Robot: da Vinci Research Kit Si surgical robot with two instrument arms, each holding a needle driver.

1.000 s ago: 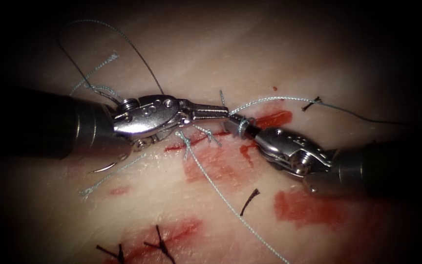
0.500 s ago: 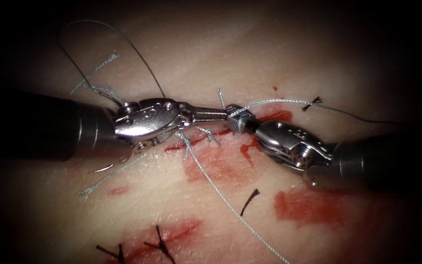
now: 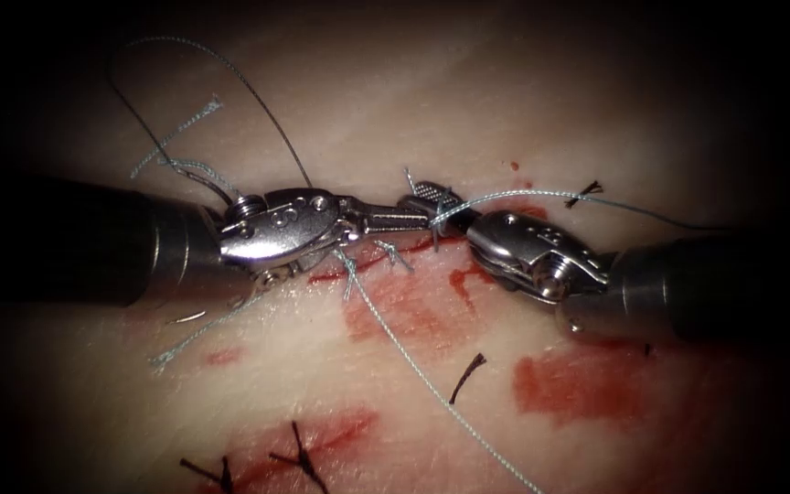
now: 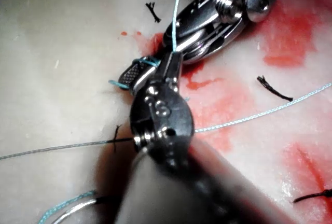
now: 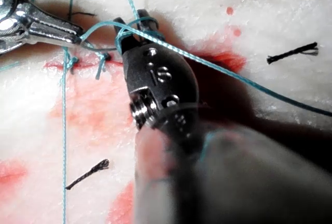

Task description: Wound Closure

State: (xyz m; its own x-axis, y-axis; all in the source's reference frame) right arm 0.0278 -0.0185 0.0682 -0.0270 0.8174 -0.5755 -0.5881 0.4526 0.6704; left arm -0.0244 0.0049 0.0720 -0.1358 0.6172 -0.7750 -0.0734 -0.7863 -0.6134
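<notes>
My left tool point(image 3: 418, 218) comes in from the left with its jaws shut on the pale blue thread point(image 3: 541, 190) just above the cut point(image 3: 368, 261); it shows again point(image 5: 78, 36) close up. My right tool point(image 3: 432, 199) meets it tip to tip, jaws slightly open, with the thread wound around them point(image 5: 140, 21); one ridged jaw face point(image 4: 136, 72) is visible. A short thread tail point(image 3: 409, 178) stands beside those jaws. The needle point(image 3: 189, 317) lies loose on the tissue left of the cut, under the left tool, held by neither.
A long thread strand point(image 3: 422, 375) runs from a stitch on the cut toward the bottom. Black cut thread ends point(image 3: 468, 366) and older black stitches point(image 3: 299, 453) lie on the tissue. Red fluid patches point(image 3: 587, 384) stain it on the right. Loose thread loops point(image 3: 176, 137) lie at upper left.
My right tool has moved up and left with the thread wound around it, and its jaws have parted near the short tail. The left tool has barely moved.
</notes>
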